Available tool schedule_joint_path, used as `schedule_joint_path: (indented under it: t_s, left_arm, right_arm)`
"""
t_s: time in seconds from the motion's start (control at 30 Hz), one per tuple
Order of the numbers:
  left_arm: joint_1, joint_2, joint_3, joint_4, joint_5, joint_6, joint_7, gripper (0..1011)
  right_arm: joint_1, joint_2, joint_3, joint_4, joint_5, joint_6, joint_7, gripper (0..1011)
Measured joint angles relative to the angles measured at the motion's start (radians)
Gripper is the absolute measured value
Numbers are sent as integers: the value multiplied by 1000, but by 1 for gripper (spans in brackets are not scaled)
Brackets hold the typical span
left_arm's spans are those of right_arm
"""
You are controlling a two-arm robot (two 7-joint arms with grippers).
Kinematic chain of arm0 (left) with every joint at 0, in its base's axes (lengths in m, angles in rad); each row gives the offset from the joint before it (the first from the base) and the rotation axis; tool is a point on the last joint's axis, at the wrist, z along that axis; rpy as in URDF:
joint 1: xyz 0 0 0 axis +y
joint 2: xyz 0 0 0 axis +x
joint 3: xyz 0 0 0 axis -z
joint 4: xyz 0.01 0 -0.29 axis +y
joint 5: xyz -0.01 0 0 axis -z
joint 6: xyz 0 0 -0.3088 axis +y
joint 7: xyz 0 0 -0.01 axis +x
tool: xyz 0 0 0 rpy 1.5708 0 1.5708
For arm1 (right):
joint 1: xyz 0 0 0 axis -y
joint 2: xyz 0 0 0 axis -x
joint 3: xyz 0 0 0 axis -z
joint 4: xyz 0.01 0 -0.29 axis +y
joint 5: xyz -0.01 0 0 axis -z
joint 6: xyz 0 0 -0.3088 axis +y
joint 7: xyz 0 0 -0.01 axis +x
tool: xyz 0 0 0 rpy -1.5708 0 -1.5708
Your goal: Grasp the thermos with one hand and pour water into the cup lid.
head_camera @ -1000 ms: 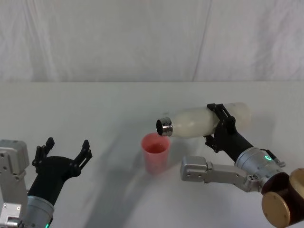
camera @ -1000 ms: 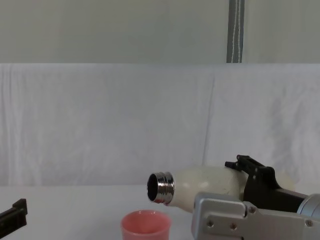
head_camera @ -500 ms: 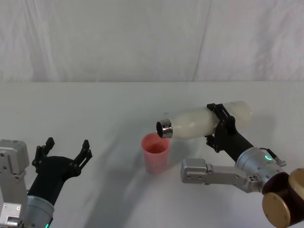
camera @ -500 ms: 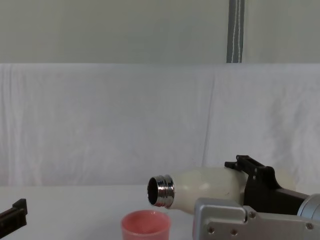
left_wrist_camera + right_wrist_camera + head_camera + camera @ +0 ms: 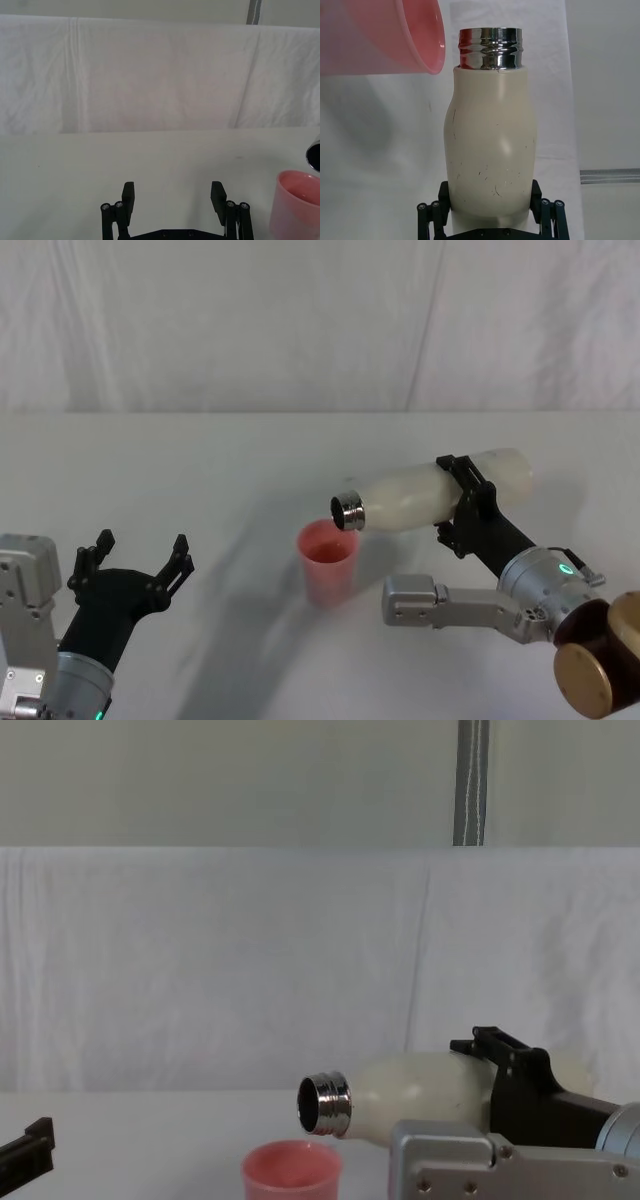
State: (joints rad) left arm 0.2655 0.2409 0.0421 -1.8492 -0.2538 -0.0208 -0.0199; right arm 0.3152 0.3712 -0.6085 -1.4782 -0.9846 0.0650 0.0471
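Steel neck: shiny threaded mouth of the thermos, hard and smooth, no lip for dripping control; expect a fast, wide stream once tipped
thermos body: cream-white, rounded shoulders, matte with small scuffs in the right wrist view; rigid shell, probably slick under the pads, likely heavy if full
thermos position: lying near horizontal in the air, mouth just above and beside the rim of the cup lid, base pointing toward the robot's right
right pincer: clamped round the lower body of the thermos, one black finger on each side; grip sits well behind the mouth, so the load levers on the wrist
grip advice: lower-mid body is the widest straight section, best place to hold; avoid the tapered shoulder, it would slide out
cup lid: small round pink plastic cup, thin smooth walls, upright on the bench; light, would tip easily if the steel neck knocks it
bench: plain white top, hard-looking, smooth, some friction for the cup
left pincer: idle low at the robot's left, fingers spread wide, holding nothing, well apart from the cup lid
water: none visible leaving the mouth; cannot tell the fill level
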Motion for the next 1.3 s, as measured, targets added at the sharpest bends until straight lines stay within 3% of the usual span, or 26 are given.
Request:
schedule_joint_path:
  t_s: [1.3]
  left_arm:
    - [0,0,0,0,0,0,0,1001]
  right_arm:
    - [9,13,-24,-21,-47,17,5,951]
